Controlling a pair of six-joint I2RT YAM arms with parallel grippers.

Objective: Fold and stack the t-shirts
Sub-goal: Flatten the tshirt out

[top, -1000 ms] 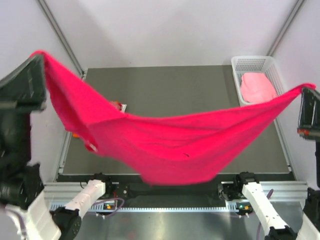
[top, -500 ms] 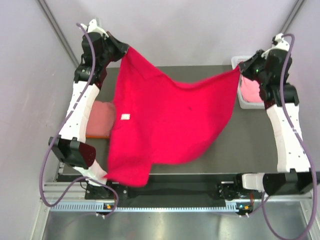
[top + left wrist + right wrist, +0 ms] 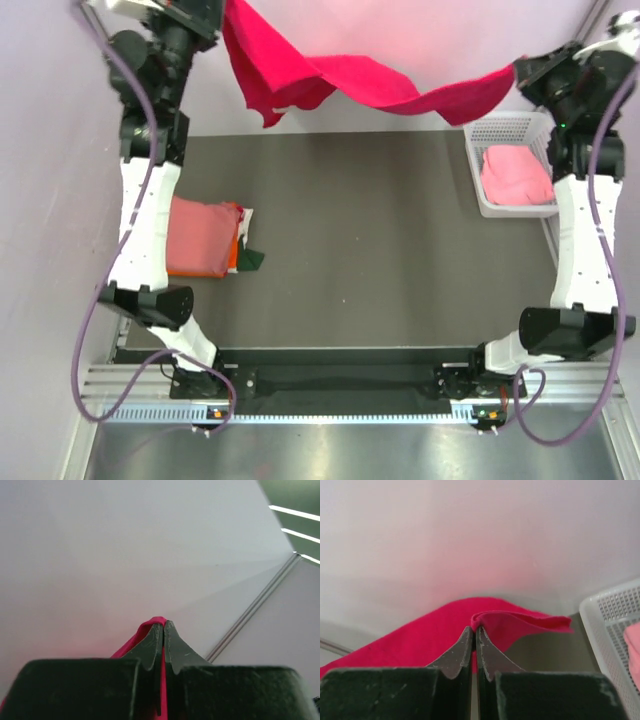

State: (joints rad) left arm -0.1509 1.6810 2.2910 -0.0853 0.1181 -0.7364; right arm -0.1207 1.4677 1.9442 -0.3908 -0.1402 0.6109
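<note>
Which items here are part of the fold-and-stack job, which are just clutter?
Job:
- crimson t-shirt, held between left gripper and right gripper
- salmon t-shirt, folded on orange t-shirt
- light pink t-shirt, in the white mesh basket

Not job:
- white mesh basket
- dark green scrap beside the stack, unclear what

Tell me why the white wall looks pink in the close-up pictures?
Right wrist view: the bright crimson shirt probably bounces its colour onto the wall, leaving a soft pink glow above it. Left wrist view: the same glow, fainter. Top view: the wall behind the hanging shirt is tinted pink too.
</note>
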